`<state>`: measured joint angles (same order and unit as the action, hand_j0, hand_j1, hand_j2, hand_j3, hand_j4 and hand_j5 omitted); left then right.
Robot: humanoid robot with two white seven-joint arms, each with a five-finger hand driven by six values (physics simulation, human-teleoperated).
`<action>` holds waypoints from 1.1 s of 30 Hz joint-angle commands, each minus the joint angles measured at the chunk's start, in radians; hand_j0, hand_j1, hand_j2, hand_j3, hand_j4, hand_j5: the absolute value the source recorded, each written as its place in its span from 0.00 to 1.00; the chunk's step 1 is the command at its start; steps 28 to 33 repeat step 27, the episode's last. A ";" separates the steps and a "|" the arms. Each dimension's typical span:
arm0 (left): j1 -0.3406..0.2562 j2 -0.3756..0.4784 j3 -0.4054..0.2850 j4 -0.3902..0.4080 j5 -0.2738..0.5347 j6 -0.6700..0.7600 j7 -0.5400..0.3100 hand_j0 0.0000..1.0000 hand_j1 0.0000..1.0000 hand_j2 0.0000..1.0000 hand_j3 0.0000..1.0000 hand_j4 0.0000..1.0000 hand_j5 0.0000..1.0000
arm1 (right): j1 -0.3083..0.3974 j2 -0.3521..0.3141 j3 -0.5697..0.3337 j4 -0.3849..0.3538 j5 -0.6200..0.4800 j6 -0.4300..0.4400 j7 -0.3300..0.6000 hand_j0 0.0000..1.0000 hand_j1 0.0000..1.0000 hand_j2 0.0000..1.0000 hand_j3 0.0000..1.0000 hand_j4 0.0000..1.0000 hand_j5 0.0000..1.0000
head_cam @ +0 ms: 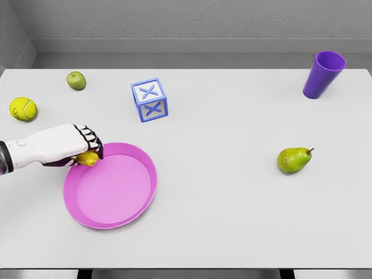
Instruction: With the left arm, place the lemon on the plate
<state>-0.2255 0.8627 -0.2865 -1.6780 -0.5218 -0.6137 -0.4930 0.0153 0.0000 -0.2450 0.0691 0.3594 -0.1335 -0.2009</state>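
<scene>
A pink plate [125,212] lies on the white table at the lower left. My left hand [87,148] comes in from the left edge and hovers over the plate's upper-left rim. Its fingers are curled down around a yellow lemon [88,158], which shows only partly beneath them. I cannot tell whether the lemon touches the rim. The right arm is out of view.
A yellow tennis ball [23,108] and a green lime [76,80] sit at the far left. A blue-and-white letter block [150,99] stands above the plate. A green pear [293,160] lies at the right, and a purple cup [323,74] stands at the back right.
</scene>
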 commanded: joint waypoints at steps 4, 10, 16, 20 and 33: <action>0.000 -0.004 -0.052 -0.022 0.009 0.003 -0.001 0.53 0.53 0.53 0.53 0.53 0.53 | 0.000 0.000 0.000 0.000 0.000 0.000 0.000 1.00 1.00 1.00 1.00 1.00 1.00; 0.002 -0.004 -0.076 -0.028 0.011 0.003 -0.001 0.60 0.60 0.60 0.60 0.60 0.60 | 0.000 0.000 0.000 0.000 0.000 0.000 0.000 1.00 1.00 1.00 1.00 1.00 1.00; -0.011 0.004 -0.033 -0.023 0.043 0.003 0.002 1.00 1.00 1.00 1.00 1.00 1.00 | 0.000 0.000 0.000 0.000 0.000 0.000 0.000 1.00 1.00 1.00 1.00 1.00 1.00; -0.011 0.010 0.113 -0.014 0.094 0.003 0.002 1.00 1.00 1.00 1.00 1.00 1.00 | 0.000 0.000 0.000 0.000 0.000 0.000 0.000 1.00 1.00 1.00 1.00 1.00 1.00; -0.002 0.010 0.161 0.017 0.092 0.003 -0.004 1.00 1.00 1.00 1.00 1.00 1.00 | 0.000 0.000 0.000 0.000 0.000 0.000 0.000 1.00 1.00 1.00 1.00 1.00 1.00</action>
